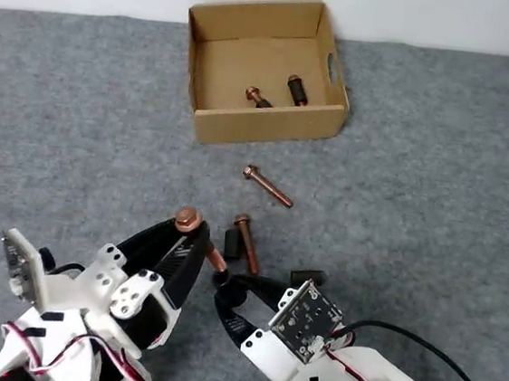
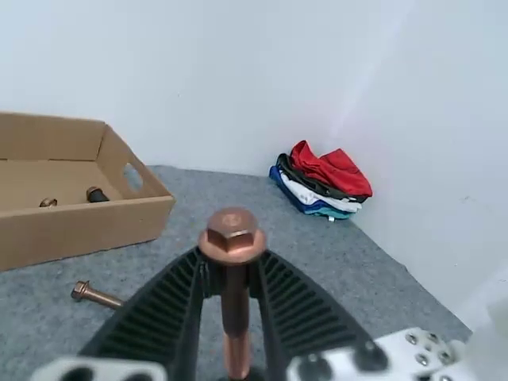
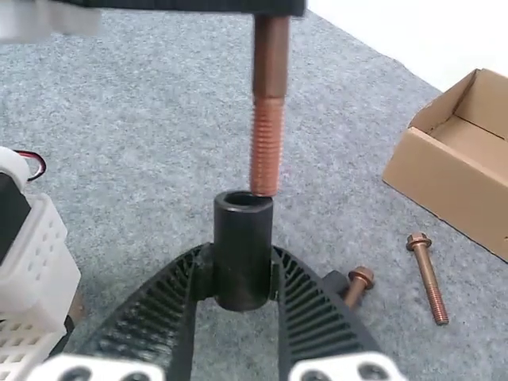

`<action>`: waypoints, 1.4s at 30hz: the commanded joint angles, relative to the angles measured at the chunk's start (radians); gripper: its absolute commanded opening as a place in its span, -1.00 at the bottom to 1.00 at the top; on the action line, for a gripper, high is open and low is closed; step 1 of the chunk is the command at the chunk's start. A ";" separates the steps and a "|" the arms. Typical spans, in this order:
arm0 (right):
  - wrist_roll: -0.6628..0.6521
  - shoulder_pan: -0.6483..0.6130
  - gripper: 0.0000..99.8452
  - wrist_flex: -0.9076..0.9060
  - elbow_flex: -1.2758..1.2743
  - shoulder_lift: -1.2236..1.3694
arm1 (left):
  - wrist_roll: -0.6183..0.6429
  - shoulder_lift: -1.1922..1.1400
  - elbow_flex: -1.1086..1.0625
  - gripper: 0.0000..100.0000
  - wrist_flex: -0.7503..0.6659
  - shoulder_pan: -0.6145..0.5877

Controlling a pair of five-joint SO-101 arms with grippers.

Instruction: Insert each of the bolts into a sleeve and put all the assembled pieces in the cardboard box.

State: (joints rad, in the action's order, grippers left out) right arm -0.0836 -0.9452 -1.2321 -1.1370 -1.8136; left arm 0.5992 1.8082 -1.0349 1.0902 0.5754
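My left gripper (image 2: 232, 274) is shut on a copper bolt (image 2: 232, 305), gripping the shank just under the hex head. My right gripper (image 3: 243, 278) is shut on a black sleeve (image 3: 243, 246), which stands upright with its bore open. The bolt (image 3: 267, 119) hangs threads-down, its tip right at the rim of the sleeve's mouth. In the high view the two grippers (image 1: 197, 235) (image 1: 224, 283) meet near the front middle. The cardboard box (image 1: 271, 124) stands at the back and holds two assembled pieces (image 1: 258, 97) (image 1: 297, 89).
Two loose bolts (image 1: 267, 185) (image 1: 246, 242) lie on the grey carpet between the arms and the box. One black sleeve (image 1: 233, 241) rests beside the nearer bolt and another (image 1: 307, 277) lies by the right arm. Folded clothes (image 2: 321, 182) sit in the room's corner.
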 commanded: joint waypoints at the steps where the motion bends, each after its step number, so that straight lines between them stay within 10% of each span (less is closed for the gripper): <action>1: -0.011 -0.010 -0.98 0.025 0.011 0.005 | -0.005 0.005 -0.005 -0.99 -0.040 0.034; 27: -0.017 0.067 -0.98 0.025 0.012 0.005 | -0.031 0.002 0.117 -0.99 0.198 0.086; 42: -0.242 0.036 -0.98 0.136 0.009 0.005 | -0.052 -0.215 0.113 -0.99 0.210 0.126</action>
State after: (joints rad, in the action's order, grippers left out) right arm -0.2723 -0.8945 -1.1385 -1.1400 -1.8029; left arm 0.5823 1.6747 -0.9413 1.3265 0.6767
